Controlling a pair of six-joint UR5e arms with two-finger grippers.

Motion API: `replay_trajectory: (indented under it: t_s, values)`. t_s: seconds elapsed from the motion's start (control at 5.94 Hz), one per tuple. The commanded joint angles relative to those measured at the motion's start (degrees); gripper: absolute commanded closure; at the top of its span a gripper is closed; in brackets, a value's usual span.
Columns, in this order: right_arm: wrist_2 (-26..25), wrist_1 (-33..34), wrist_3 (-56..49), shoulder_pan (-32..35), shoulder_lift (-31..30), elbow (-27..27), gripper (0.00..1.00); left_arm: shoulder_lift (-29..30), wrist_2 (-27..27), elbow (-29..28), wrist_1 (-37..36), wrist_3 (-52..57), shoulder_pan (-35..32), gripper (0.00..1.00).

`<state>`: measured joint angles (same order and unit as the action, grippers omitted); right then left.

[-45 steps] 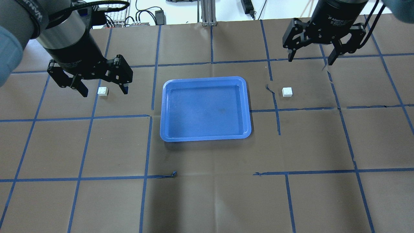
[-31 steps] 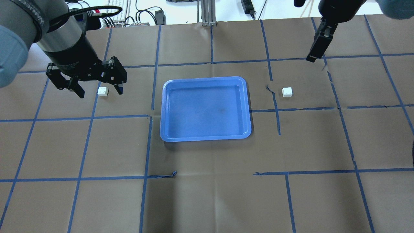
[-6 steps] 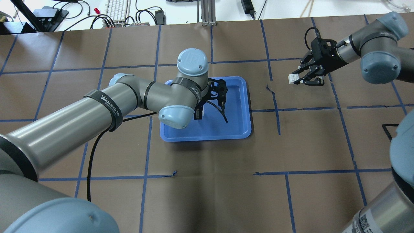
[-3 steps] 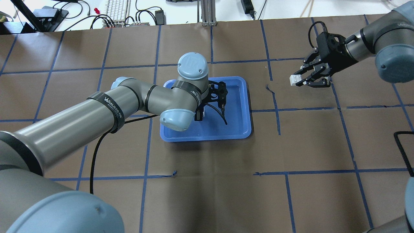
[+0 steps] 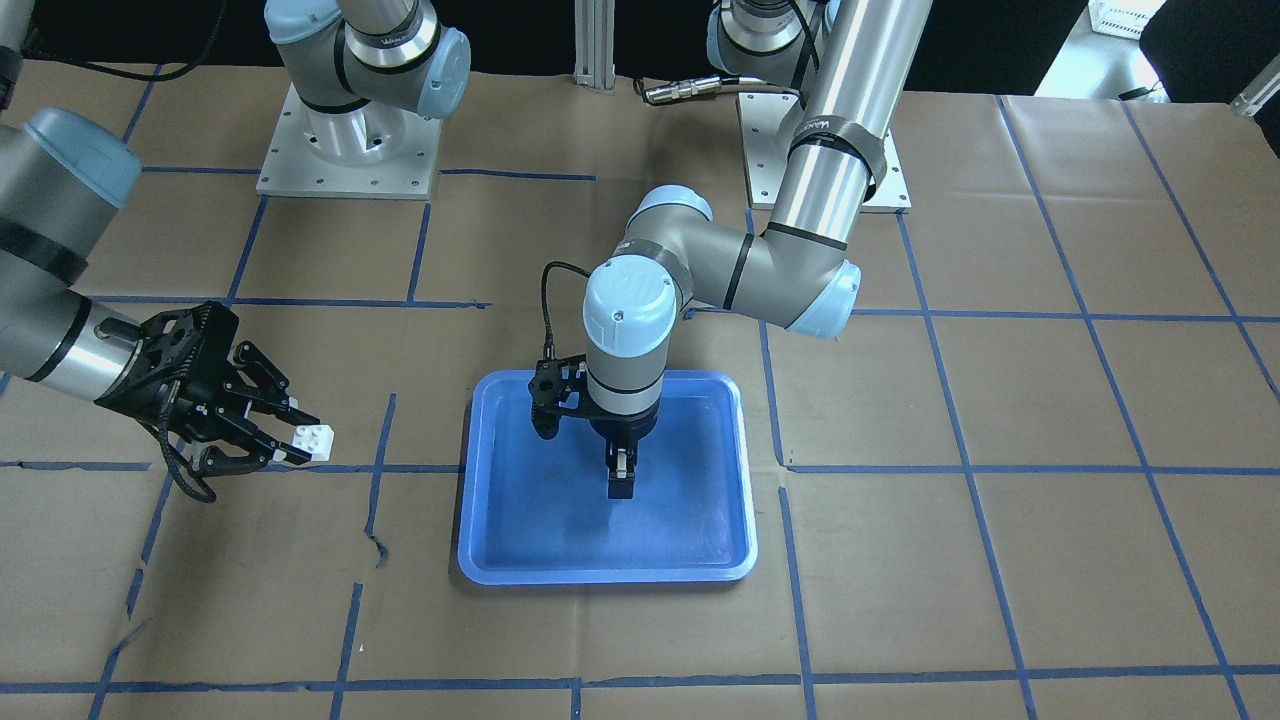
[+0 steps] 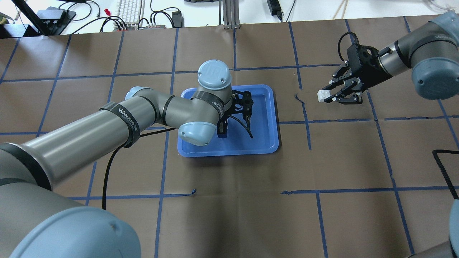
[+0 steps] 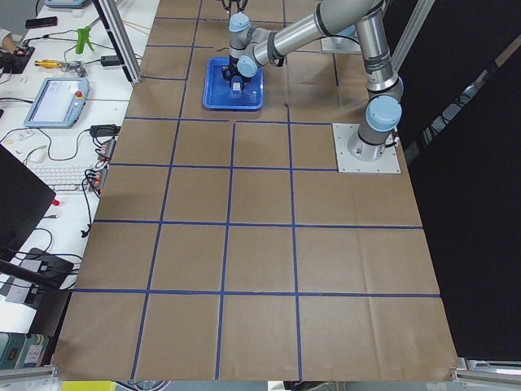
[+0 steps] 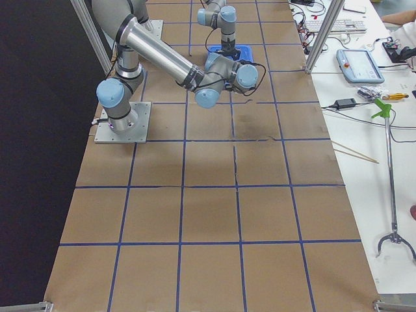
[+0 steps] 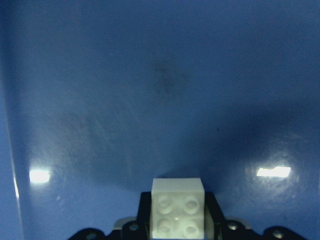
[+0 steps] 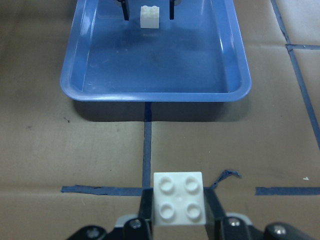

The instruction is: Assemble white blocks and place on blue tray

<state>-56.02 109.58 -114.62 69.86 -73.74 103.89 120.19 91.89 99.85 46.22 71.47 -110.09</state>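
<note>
The blue tray (image 6: 266,149) lies at the table's middle; it also shows in the front view (image 5: 600,576). My left gripper (image 6: 222,132) points down into the tray and is opening around a white block (image 9: 177,207), resting on the tray floor. That block also shows in the right wrist view (image 10: 149,16). My right gripper (image 6: 328,96) is to the right of the tray, slants downward, and is shut on the other white block (image 6: 321,96), studs up (image 10: 178,198), held above the paper.
Brown paper with blue tape lines (image 6: 308,122) covers the table. A cable (image 6: 247,129) from the left wrist hangs over the tray. Keyboard and cables (image 6: 129,10) lie beyond the far edge. Both arm bases (image 5: 345,150) stand at the robot's side.
Over the earlier frames both grippers took up their blocks and the left one carried its block over the tray. In the last half second the right gripper moved slightly nearer and toward the tray.
</note>
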Motion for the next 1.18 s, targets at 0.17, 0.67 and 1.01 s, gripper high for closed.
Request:
replay_trajectory:
  t_s: [0.17,0.67,1.01]
  values:
    - [0.1,2.4,0.3,0.1,0.4,0.2,0.76,-9.8,0.0,-9.3,22.4,0.8,1.0,0.01]
    - [3.9,6.7,8.5,10.0,0.3,0.3,0.74,-20.4,-0.4,-15.2,36.1,-8.6,3.0,0.02]
    - [3.8,19.7,20.7,18.3,3.9,2.3,0.74,-25.0,-0.2,-14.6,36.4,-23.5,5.1,0.02]
